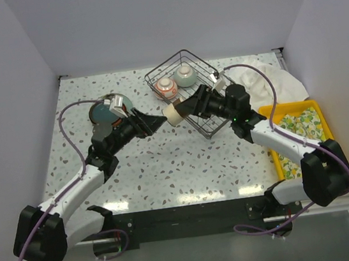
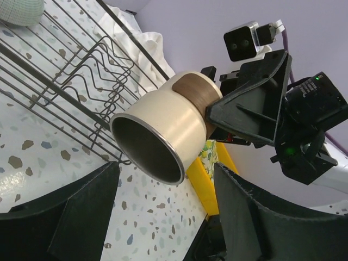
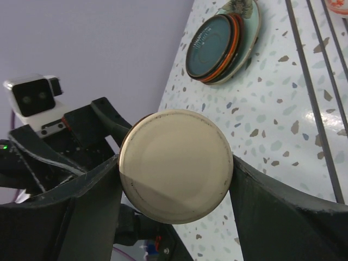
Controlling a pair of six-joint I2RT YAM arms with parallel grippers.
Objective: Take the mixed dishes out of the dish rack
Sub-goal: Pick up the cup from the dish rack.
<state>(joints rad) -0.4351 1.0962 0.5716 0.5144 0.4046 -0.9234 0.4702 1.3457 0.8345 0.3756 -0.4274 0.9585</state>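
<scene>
Mid-frame from above, the right gripper (image 1: 183,109) clasps the cream cup (image 1: 173,113) left of the dish rack (image 1: 209,130); the left wrist view alone shows its mouth facing the spread-fingered left gripper (image 1: 158,121).

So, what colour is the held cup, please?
Cream cup with a brown band; clearest in left wrist view.

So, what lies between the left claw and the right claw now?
A cream cup, gripped by the right claw, its open mouth facing the left claw, which is open. The top view shows this.
</scene>
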